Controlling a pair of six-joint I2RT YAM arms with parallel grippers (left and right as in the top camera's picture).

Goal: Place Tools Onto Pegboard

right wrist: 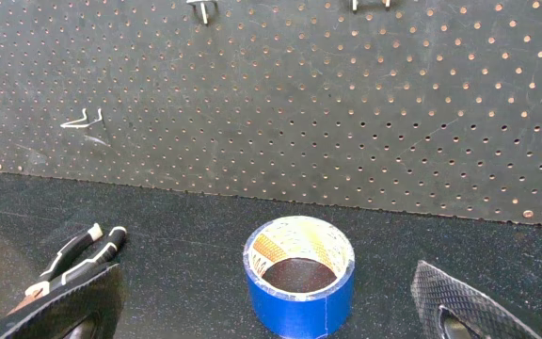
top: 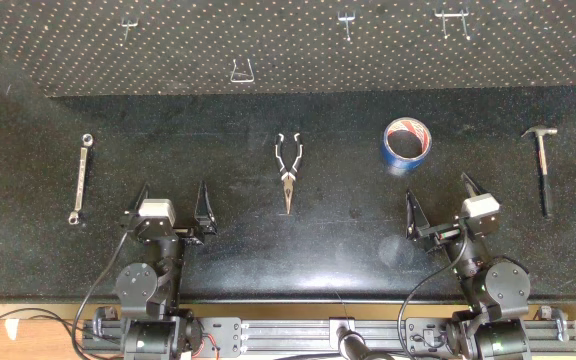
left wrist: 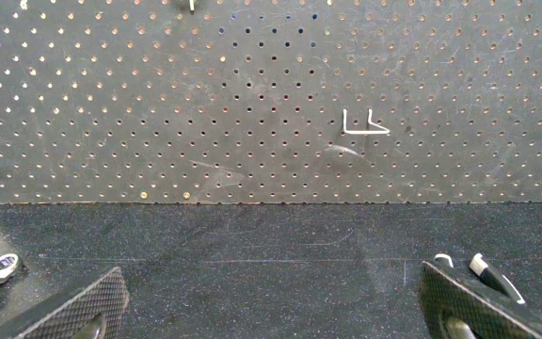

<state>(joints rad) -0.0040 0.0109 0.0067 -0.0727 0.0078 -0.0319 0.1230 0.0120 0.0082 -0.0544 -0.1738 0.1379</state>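
While both arms are waiting on the side of the tools away from the pegboard, the left gripper is holding its jaws wide apart on nothing, and the right gripper is doing the same. Both are facing the pegboard, probably so that either is ready to close over a tool.

4 things are lying between the grippers and the pegboard's lower edge, well apart from each other:
- The wrench is lying before its left end.
- The pliers are lying before its middle, handles pointing toward it.
- The tape roll is sitting right of its middle.
- The hammer is lying before its right end, head toward it.

Nothing is sitting in the tape roll's core. 4 hooks are sticking out of the pegboard, none carrying a tool yet, so the task is seemingly just starting.
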